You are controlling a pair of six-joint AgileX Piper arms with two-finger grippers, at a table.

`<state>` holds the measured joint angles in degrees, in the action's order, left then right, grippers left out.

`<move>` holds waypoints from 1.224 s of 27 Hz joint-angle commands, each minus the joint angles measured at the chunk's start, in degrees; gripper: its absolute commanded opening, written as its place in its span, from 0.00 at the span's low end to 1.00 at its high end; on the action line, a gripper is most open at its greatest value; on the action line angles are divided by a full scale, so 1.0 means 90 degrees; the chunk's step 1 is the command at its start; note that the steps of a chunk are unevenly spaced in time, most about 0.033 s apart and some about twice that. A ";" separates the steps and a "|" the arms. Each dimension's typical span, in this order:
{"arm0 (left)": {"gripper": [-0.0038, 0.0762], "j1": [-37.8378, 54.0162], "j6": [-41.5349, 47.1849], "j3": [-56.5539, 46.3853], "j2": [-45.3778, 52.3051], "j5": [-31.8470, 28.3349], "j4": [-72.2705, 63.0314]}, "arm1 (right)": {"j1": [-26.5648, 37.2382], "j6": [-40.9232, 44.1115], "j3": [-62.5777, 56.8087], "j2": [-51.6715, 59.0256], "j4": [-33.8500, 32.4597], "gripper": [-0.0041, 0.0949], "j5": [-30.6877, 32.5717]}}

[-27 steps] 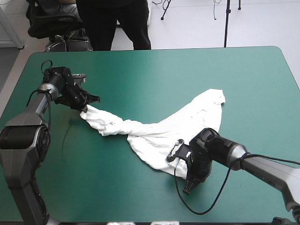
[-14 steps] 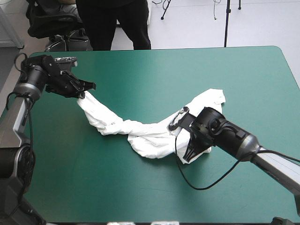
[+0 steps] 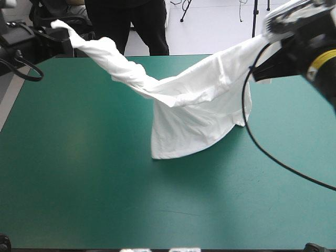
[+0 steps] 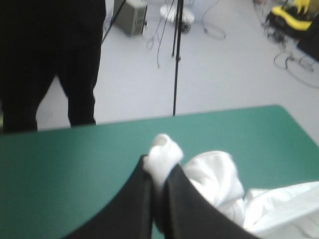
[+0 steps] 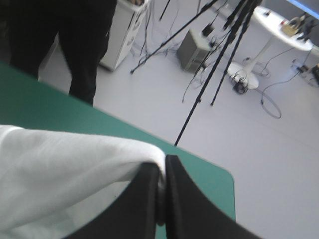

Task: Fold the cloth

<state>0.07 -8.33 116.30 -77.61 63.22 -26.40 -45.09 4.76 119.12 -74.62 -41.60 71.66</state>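
Now L gripper (image 4: 158, 172) & R gripper (image 5: 162, 164) both clamp T-shirt (image 3: 194, 105) over table (image 3: 105, 199); I fear L's tiny pinch slips.

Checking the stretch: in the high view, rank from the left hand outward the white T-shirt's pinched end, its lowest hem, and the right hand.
1. White short-sleeved T-shirt's pinched end, in the left hand.
2. Its hem, low at the centre.
3. Right hand, far right.
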 commanded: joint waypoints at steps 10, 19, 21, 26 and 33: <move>0.04 -0.0008 -0.0037 0.2680 0.0907 -0.0633 -0.0271 | 0.0005 -0.0767 0.2017 0.0813 0.1220 0.02 -0.1313; 0.04 -0.0008 -0.0051 0.2645 0.1585 -0.0215 -0.0213 | 0.0005 -0.0884 0.2017 0.1146 0.3194 0.02 -0.1151; 0.04 -0.0008 -0.0007 0.2514 0.1662 -0.0099 -0.0213 | 0.0005 -0.0884 0.2002 0.1146 0.3342 0.02 -0.0973; 0.04 -0.0008 0.0114 0.1874 0.1718 0.0174 -0.0094 | 0.0005 -0.0839 0.1390 0.1174 0.3266 0.02 -0.0857; 0.04 -0.0008 0.0155 0.0219 0.1678 0.0207 0.0091 | 0.0005 -0.0379 -0.0566 0.1039 0.1993 0.02 -0.1056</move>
<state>0.07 -7.62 123.18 -61.75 69.67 -25.44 -45.09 -0.64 119.33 -64.14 -16.70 67.56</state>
